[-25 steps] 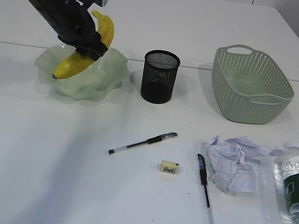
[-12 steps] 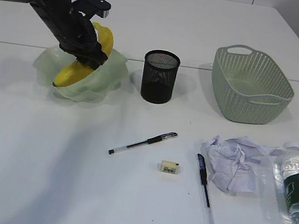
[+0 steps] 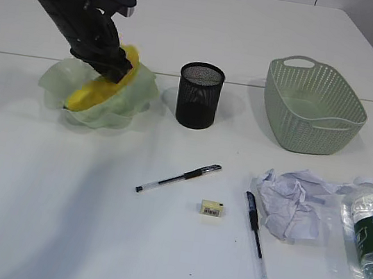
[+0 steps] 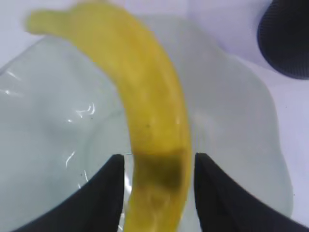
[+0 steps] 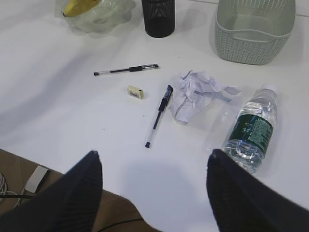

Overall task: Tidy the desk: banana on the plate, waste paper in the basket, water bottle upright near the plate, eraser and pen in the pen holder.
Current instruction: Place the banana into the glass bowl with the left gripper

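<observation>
The yellow banana point(image 3: 95, 91) lies in the pale green wavy plate point(image 3: 134, 93) at the back left. My left gripper point(image 3: 113, 65) straddles it; in the left wrist view the banana point(image 4: 145, 96) runs between the two fingers with a thin gap on each side, so the jaws are open. Crumpled waste paper point(image 3: 291, 201) lies front right, beside the water bottle point(image 3: 371, 234) lying on its side. An eraser point(image 3: 212, 208) and two pens point(image 3: 179, 178) point(image 3: 256, 238) lie mid-table. My right gripper point(image 5: 154, 153) hangs open and empty above the table's near edge.
A black mesh pen holder point(image 3: 198, 96) stands right of the plate. The green basket point(image 3: 314, 106) sits empty at the back right. In the right wrist view the table's front edge point(image 5: 120, 191) and floor cables show below.
My left gripper lowered the banana from a tilted hold into the plate and its jaws parted slightly. The plate shifted a little left. Other objects are unmoved.
</observation>
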Controlling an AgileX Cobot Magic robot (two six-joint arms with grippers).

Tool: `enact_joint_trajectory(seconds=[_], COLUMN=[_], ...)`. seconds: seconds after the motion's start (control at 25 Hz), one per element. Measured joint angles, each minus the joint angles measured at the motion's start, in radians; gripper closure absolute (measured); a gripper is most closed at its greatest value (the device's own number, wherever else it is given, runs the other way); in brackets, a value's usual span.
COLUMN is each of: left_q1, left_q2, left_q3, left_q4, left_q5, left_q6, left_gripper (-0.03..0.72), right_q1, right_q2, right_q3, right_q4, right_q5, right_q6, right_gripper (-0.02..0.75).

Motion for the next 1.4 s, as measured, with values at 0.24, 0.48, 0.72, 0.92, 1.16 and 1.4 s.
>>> enact_joint_trajectory(seconds=[0.24,0.48,0.72,0.92,1.16,1.4], left_q1=[0.0,0.0,0.0,0.0,0.0,0.0], left_q2=[0.0,0.0,0.0,-0.007,-0.054,-0.1], left_q3=[-0.04,-0.08,-0.089,-0.089,-0.089,-0.089], left_q4=[0.004,0.004,0.006,0.006,0.006,0.006], left_q5=[0.031,0.102,0.203,0.3,0.387,0.467], left_q6=[0.0,0.0,0.0,0.0,-0.008,-0.033], left_gripper=[0.311,0.305,0.3,0.299,0.298,0.298], right_q1=[0.0,0.0,0.0,0.0,0.0,0.0], right_q2=[0.0,0.0,0.0,0.0,0.0,0.0], right_q3=[0.0,0.0,0.0,0.0,0.0,0.0], right_q4=[0.0,0.0,0.0,0.0,0.0,0.013], right_q5=[0.014,0.014,0.017,0.017,0.017,0.017], right_q6=[0.001,0.001,0.001,0.001,0.001,0.001], right_gripper=[0.237,0.237,0.237,0.237,0.237,0.237])
